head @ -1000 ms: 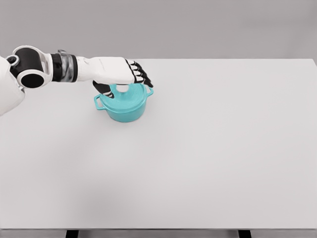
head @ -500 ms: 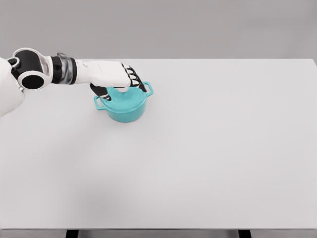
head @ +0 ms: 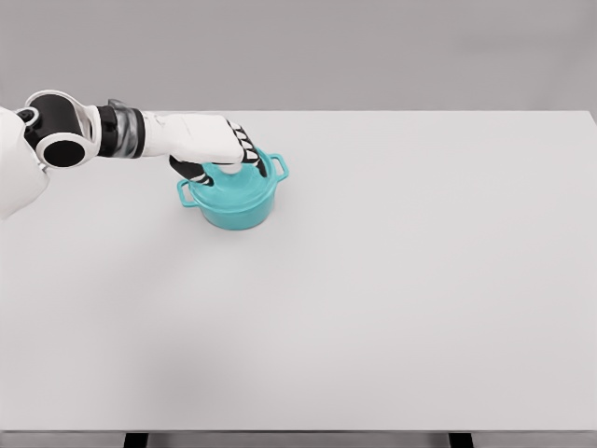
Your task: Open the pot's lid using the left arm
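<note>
White rectangular counter [head: 401,280] with a matte, evenly lit surface fills most of the head view. A plain grey wall [head: 373,51] stands behind its far edge. Two dark legs [head: 459,440] show beneath the near edge.

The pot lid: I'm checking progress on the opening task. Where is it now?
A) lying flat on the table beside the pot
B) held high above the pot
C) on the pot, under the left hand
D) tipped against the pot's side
C: the left hand sits curled down over the lid, which covers the teal pot.
</note>
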`<action>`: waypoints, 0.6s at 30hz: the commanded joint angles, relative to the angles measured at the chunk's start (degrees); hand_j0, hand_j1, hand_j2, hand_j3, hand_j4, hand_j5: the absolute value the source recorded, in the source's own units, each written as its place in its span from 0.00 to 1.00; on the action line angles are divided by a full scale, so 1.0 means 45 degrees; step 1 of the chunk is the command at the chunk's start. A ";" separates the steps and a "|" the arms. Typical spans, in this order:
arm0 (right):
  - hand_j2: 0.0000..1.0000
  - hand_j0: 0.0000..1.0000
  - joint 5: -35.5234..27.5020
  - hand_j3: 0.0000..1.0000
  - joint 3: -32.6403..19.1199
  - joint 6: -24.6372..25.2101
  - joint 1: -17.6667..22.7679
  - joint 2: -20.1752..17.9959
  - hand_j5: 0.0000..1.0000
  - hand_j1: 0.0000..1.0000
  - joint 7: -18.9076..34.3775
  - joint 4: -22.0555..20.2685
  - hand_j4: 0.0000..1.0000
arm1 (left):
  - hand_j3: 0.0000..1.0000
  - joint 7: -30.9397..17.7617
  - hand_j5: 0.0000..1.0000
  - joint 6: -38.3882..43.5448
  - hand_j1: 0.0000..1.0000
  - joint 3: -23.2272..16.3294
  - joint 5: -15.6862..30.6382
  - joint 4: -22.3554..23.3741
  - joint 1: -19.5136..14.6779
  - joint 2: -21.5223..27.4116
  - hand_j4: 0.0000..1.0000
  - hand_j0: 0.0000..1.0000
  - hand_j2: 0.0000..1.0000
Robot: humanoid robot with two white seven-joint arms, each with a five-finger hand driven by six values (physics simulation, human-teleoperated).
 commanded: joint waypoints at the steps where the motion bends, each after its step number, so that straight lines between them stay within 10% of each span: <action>1: 1.00 1.00 -0.0001 1.00 -0.0002 -0.0002 0.0000 -0.0003 1.00 1.00 0.0003 0.0006 1.00 | 0.78 0.0005 0.78 0.0028 0.78 0.0005 -0.0022 0.0046 0.0000 0.0004 0.78 0.78 0.78; 18: 1.00 1.00 -0.0001 1.00 -0.0002 -0.0002 0.0000 -0.0003 1.00 1.00 0.0003 0.0006 1.00 | 0.73 0.0025 0.73 0.0028 0.73 0.0064 -0.0373 0.0417 0.0000 -0.0192 0.73 0.73 0.73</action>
